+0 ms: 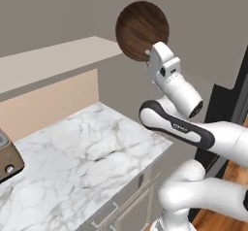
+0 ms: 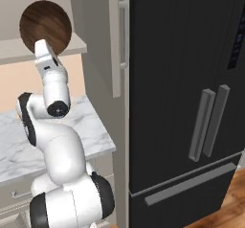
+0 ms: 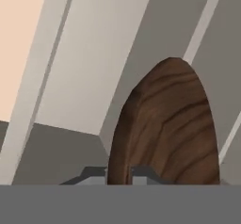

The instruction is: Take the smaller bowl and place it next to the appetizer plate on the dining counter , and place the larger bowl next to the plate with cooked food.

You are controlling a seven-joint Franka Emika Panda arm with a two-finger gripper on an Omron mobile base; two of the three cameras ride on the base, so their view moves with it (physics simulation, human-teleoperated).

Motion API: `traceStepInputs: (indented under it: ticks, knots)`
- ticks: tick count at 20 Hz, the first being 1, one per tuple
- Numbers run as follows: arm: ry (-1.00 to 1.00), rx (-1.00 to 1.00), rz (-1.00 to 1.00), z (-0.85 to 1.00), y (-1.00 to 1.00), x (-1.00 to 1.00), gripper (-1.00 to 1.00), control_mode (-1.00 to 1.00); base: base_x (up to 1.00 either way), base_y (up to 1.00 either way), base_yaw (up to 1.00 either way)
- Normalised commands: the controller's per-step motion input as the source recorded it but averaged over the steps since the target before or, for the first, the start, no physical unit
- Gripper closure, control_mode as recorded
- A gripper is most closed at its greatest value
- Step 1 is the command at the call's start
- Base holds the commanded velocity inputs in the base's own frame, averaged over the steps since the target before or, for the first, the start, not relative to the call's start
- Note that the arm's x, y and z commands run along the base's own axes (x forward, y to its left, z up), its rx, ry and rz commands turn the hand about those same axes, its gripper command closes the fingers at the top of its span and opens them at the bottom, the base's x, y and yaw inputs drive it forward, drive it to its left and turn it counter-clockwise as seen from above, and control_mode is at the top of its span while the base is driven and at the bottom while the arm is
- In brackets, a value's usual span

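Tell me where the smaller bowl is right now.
The smaller bowl is held on edge in the shut gripper, raised high above the marble worktop, near the wall shelf left of the black fridge.

Worktop (image 1: 82,147): white grey-veined marble, near left.
Toaster (image 1: 8,158): on worktop's left edge.
Fridge (image 2: 186,93): black, right.
Drawer (image 1: 121,203): grey, under worktop.

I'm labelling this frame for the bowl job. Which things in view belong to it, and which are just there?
Part of the job:
- smaller bowl, brown wood, held up on edge
- gripper, jaws shut on the bowl's rim

Just there:
- marble worktop
- toaster at its left edge
- black fridge
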Motion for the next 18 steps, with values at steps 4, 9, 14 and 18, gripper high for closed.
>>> traceStepInputs:
  ticks: [4, 9, 14, 18]
  knots:
    - [-0.01, -0.02, -0.14, -0.12, -0.07, -1.0, 1.0, -1.0, 0.0, 0.0, 0.0]
    - [0.0, 0.0, -0.12, 0.0, -0.08, -1.0, 1.0, -1.0, 0.0, 0.0, 0.0]
    - [0.0, 0.01, -0.1, 0.0, -0.09, -1.0, 1.0, -1.0, 0.0, 0.0, 0.0]
    - [0.09, 0.11, -0.13, 0.0, -0.26, -1.0, 1.0, -1.0, 0.0, 0.0, 0.0]
